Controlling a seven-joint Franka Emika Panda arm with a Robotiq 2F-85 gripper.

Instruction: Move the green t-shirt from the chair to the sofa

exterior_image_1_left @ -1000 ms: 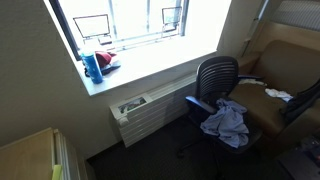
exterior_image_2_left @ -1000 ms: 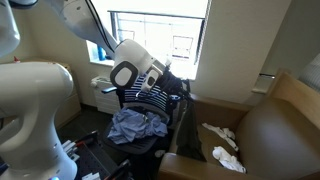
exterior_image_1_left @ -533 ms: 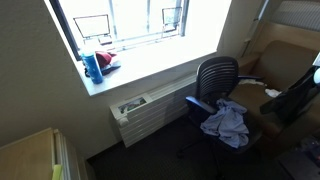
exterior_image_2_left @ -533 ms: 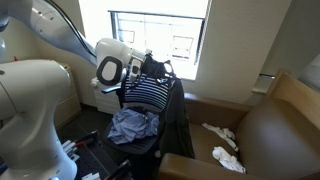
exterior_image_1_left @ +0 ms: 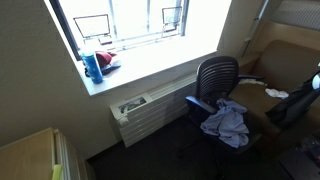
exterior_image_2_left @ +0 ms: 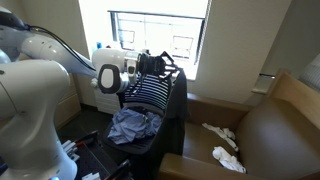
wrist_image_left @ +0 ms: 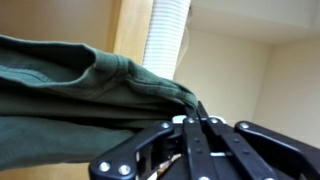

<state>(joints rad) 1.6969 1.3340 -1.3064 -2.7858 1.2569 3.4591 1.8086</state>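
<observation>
My gripper (wrist_image_left: 198,106) is shut on a fold of the green t-shirt (wrist_image_left: 80,90), which fills the left of the wrist view. In an exterior view the gripper (exterior_image_2_left: 148,64) holds the shirt (exterior_image_2_left: 160,98) up so it hangs dark beside the black office chair (exterior_image_2_left: 178,120). In an exterior view the chair (exterior_image_1_left: 215,80) stands by the window, and the shirt shows as a dark shape (exterior_image_1_left: 292,104) at the right edge. The brown sofa (exterior_image_2_left: 270,130) is right of the chair and also shows in an exterior view (exterior_image_1_left: 285,60).
A blue-grey garment (exterior_image_2_left: 133,125) lies on the chair seat, also seen in an exterior view (exterior_image_1_left: 226,122). White cloths (exterior_image_2_left: 222,136) lie on the sofa. A radiator (exterior_image_1_left: 150,110) and a window sill with a blue bottle (exterior_image_1_left: 93,67) stand behind the chair.
The arm has swung the gripper up and away from the sofa side, lifting the green shirt higher so it hangs beside the chair. The blue-grey garment has stayed on the seat.
</observation>
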